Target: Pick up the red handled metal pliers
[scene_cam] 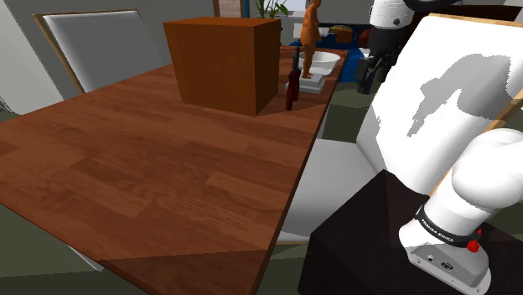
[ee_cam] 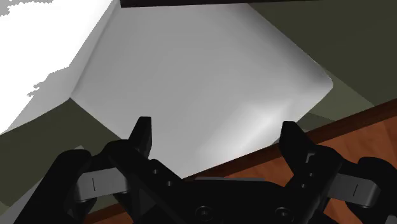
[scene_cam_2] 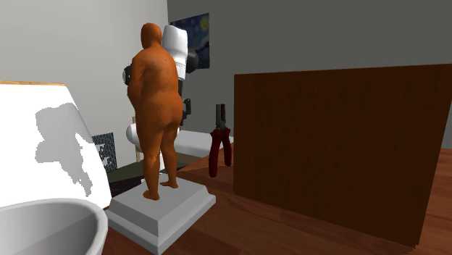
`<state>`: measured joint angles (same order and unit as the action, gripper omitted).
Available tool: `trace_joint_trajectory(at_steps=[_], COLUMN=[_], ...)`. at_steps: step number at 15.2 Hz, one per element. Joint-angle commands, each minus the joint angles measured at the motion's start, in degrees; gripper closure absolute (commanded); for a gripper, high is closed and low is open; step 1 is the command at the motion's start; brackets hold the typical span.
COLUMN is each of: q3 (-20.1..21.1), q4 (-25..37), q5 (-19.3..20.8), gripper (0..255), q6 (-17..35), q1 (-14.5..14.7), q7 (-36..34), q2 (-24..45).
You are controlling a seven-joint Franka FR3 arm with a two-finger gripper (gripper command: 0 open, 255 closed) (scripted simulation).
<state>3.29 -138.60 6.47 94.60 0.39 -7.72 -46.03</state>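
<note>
The hand (ee_cam: pixel 216 125) hangs released over a chair (ee_cam: pixel 210 63), well apart from the pliers (scene_cam_2: pixel 219 141). They look stiff and weighty; the red handles should grip better than slick metal.

The arm's black base band (scene_cam: pixel 442 230) reads "FRANKA EMIKA" (white letters).

A brown wooden box (scene_cam: pixel 222 63) is set on the reddish wooden table (scene_cam: pixel 126 184); an orange human statuette (scene_cam_2: pixel 156 109) is mounted on a grey square plinth (scene_cam_2: pixel 163 210) beside a white bowl (scene_cam_2: pixel 43 226).
</note>
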Motion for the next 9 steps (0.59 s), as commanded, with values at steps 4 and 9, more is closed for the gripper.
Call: trace_joint_trajectory(at_steps=[4, 9], q3=[2.1, 5.4], q4=[2.9, 9.2], q5=[-2.2, -4.7], gripper=[0, 0], q6=[3.3, 8.2], q1=[-0.3, -1.1], q7=[-5.0, -12.9], q2=[5.1, 14.0])
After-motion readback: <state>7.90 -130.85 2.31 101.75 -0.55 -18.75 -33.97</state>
